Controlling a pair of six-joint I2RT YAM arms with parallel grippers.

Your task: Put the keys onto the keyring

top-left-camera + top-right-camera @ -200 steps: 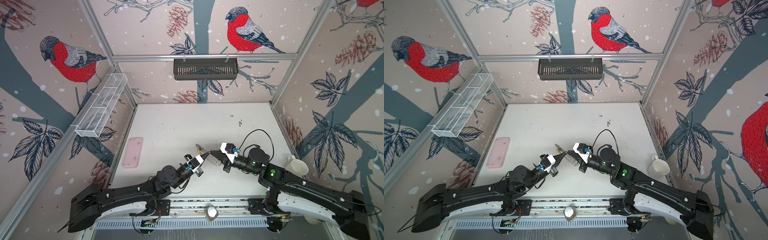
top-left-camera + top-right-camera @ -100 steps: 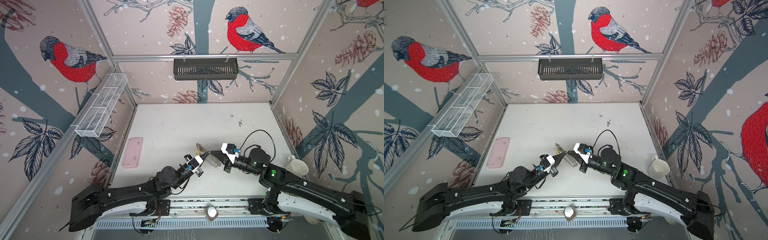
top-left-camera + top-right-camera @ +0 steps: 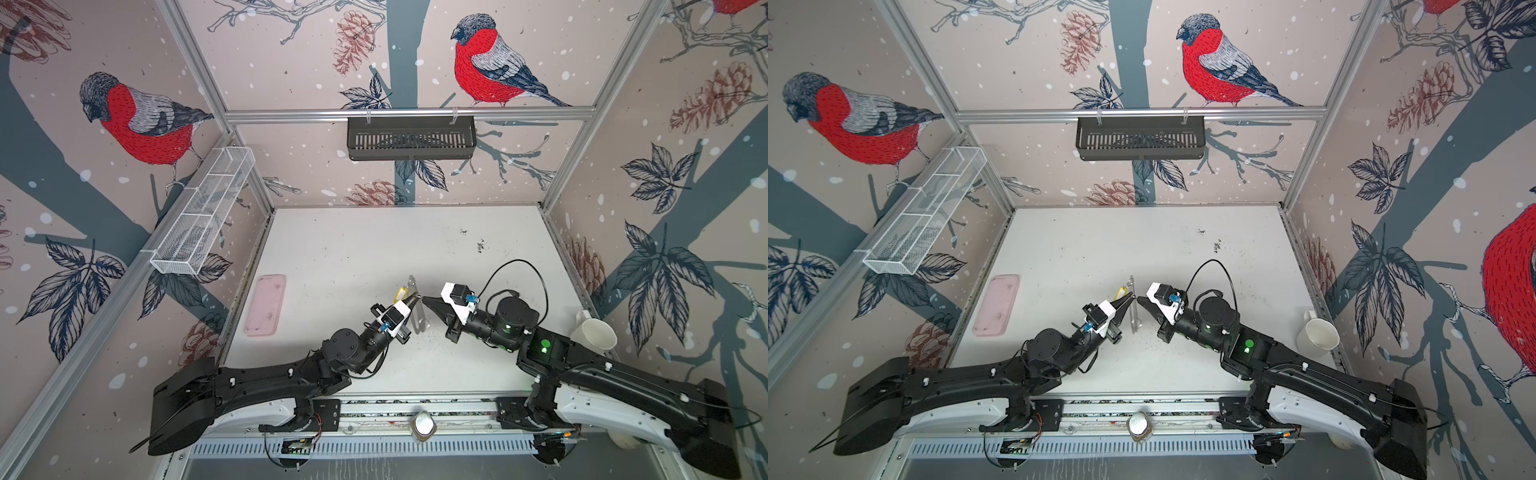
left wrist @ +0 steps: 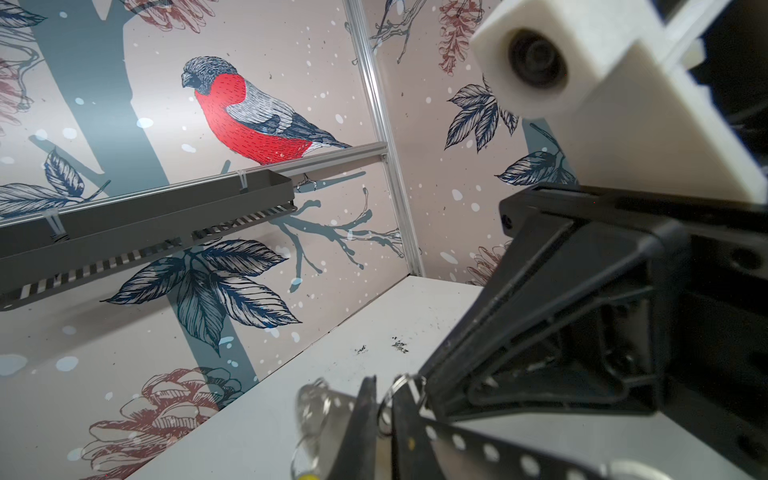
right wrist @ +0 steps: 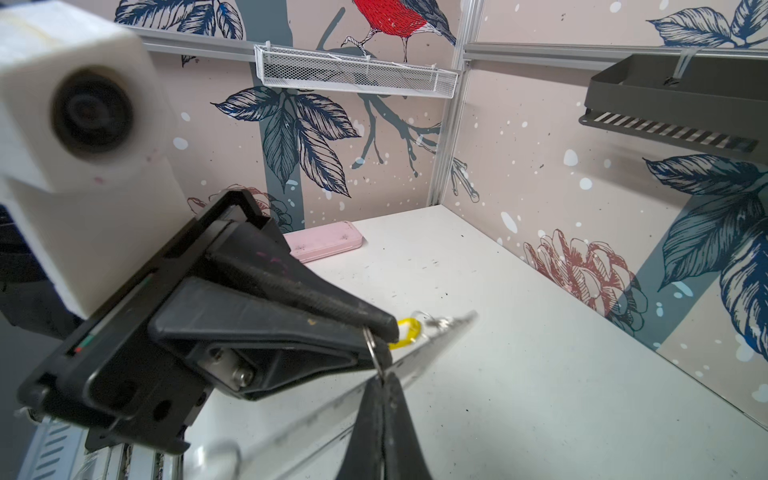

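While the right gripper (image 3: 424,299) clamps the keyring (image 4: 473,444), the left gripper (image 3: 415,298) is slightly open at its small ring (image 5: 372,349), yellow-tagged key (image 3: 400,294) just beside that gripper.

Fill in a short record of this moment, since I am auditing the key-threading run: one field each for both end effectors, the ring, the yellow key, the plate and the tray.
left end effector: slightly open at the small metal ring
right end effector: shut on the same ring, tip to tip with the left
yellow-tagged key: beside the tips, against the plate
keyring plate: tilted on edge behind the tips
blue-tagged key: not seen
pink tray: lying flat, left of both arms, touching neither
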